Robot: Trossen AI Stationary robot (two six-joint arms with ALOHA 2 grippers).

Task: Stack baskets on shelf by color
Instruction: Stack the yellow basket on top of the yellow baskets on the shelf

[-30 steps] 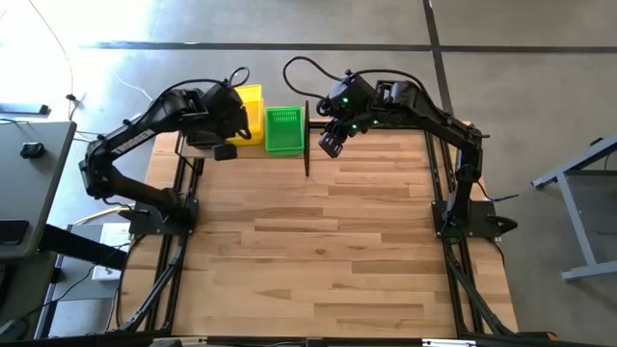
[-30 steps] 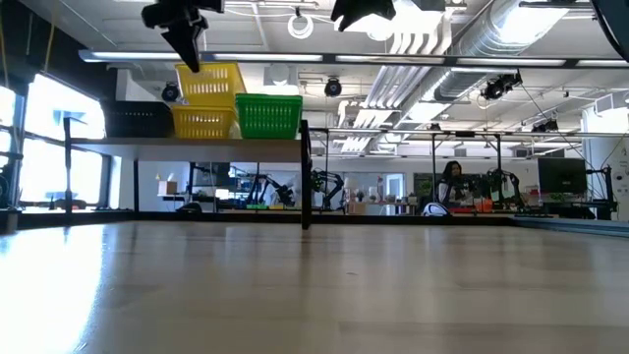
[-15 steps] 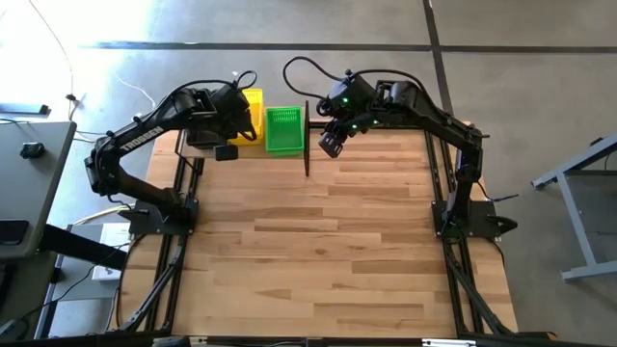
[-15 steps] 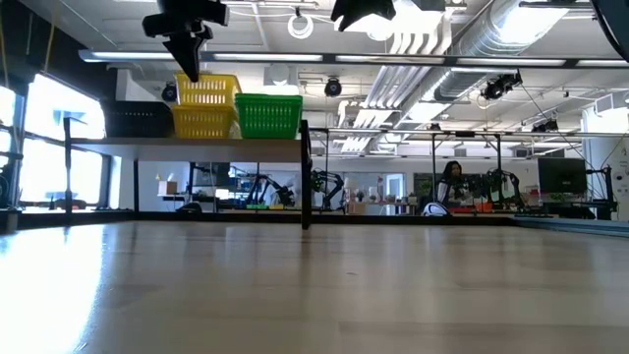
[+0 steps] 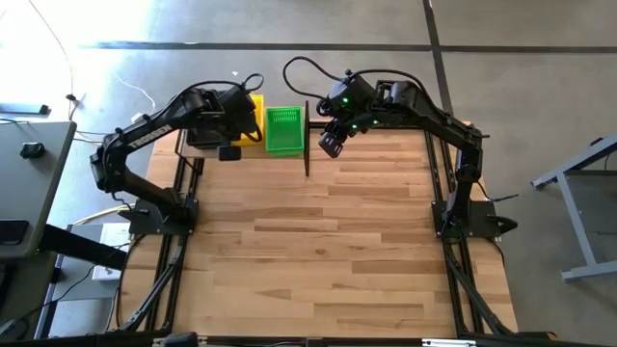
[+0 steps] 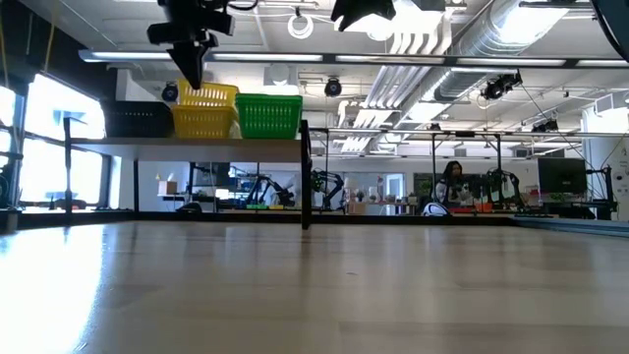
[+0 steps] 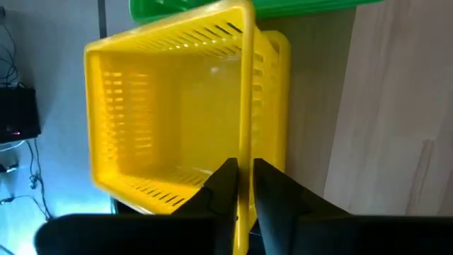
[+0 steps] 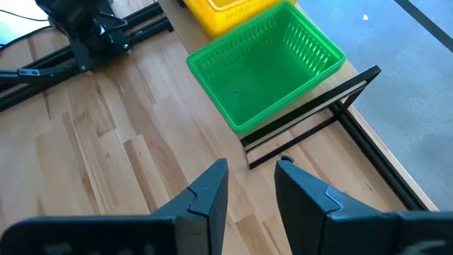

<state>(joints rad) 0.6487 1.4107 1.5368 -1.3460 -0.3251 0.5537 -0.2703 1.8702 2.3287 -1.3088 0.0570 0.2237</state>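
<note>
A shelf (image 6: 118, 144) stands along the table's far edge. On it sit a black basket (image 6: 138, 120), a yellow basket (image 6: 203, 124) and a green basket (image 6: 267, 116), side by side on their bases. My left gripper (image 7: 241, 173) is above the yellow one, shut on a second yellow basket (image 6: 208, 95) that sits partly sunk into the lower one. My right gripper (image 8: 251, 177) hovers open just right of the shelf's end upright (image 5: 307, 145), touching nothing. The green basket (image 8: 265, 64) lies ahead of it. My left gripper pinches the short front wall of the upper yellow basket at its rim (image 7: 245, 142), one finger inside the basket and one outside. The fingers (image 6: 193, 71) come from above, pointing down. The basket hangs about level, its lower part inside the yellow basket beneath.
The wooden tabletop (image 5: 328, 251) lies in front of the shelf. The shelf's black frame (image 8: 311, 117) runs beside the green basket. Beyond the table the low view shows a room with a person (image 6: 452, 182) far off.
My left gripper has come down and shifted slightly toward the table's right, still shut on the yellow basket. The basket, first held clear above the lower yellow one, has dropped and now sits partly inside it.
</note>
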